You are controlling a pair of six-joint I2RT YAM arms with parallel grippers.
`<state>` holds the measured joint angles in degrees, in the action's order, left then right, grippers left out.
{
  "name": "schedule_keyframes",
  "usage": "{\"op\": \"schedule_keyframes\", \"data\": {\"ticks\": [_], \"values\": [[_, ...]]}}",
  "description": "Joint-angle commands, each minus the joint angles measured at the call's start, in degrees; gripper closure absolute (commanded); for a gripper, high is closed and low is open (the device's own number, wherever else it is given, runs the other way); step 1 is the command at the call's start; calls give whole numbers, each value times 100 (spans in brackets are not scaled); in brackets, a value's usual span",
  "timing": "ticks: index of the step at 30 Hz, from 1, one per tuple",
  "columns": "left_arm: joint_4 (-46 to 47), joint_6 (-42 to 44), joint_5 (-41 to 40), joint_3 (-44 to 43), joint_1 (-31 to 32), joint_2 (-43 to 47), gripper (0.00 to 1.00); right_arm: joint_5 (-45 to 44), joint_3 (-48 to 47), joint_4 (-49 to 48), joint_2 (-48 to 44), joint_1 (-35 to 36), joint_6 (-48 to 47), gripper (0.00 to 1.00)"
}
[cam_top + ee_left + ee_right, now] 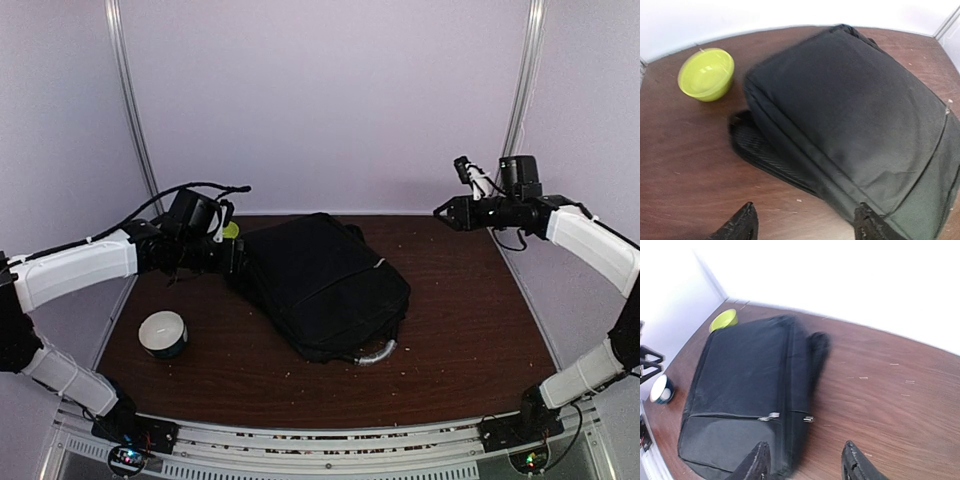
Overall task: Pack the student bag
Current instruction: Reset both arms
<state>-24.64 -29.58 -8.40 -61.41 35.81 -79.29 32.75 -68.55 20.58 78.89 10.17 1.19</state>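
**Item 1**, nearest the arm bases, left side: small round container (163,334), dark wall, white inside. It stands alone on the brown table (470,320).

**Item 2**, centre: the student bag (325,283), black, lying flat and slantwise, grey handle (376,352) toward the near edge. The zip looks closed. Two metal zipper pulls (771,416) sit close together on the edge facing the right arm. Nothing visibly packed yet.

**Item 3**, at the bag's far left corner: left gripper (805,227), raised, jaws spread wide, holding nothing. It does not touch the fabric. A dark strap (752,147) pokes out from beneath the bag just ahead of it.

**Item 4**, just behind: lime-green bowl (706,73), upright, empty, beside the bag's corner and apart from it.

**Item 5**, far right, raised well clear of the table: right gripper (805,465), jaws likewise apart, empty.

**Handling note:** the step is judged to be opening the bag.
- Pin the fabric at the left corner.
- Bring the right claw down onto one pull only and pinch it squarely.
- Draw along the seam rather than upward, lest the limp bag lift or slide into the bowl.
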Motion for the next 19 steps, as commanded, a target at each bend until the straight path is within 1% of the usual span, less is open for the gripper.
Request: {"op": "schedule_keyframes", "data": {"ticks": [1,2,3,4,5,7,10,12,19], "values": [[-565,1374,-1031,-450,-167,430,29,-33,-266,867,-695,-859,-312,44],[-574,1535,-1101,-516,-221,517,26,-145,-356,1171,-851,-979,-462,39],[-583,1670,-1186,-589,-270,592,23,-255,-385,1292,-1023,-1049,-594,23],[-585,1793,-1298,-644,-313,697,21,-366,-337,1332,-1227,-1102,-730,3],[-567,1919,-1333,-686,-347,779,20,-442,-254,1320,-1439,-1120,-860,0],[-442,2159,-1384,-673,-381,946,19,-651,37,1124,-1866,-1123,-941,0],[-83,2412,-1486,-373,-393,1227,15,-1626,765,222,-2493,-1123,-164,0],[177,2514,-1532,-138,-392,1393,14,-1993,1057,-16,-2775,-1123,138,0],[472,2614,-1718,236,-393,1720,13,-1909,1921,-444,-3328,-1123,247,0]]}}
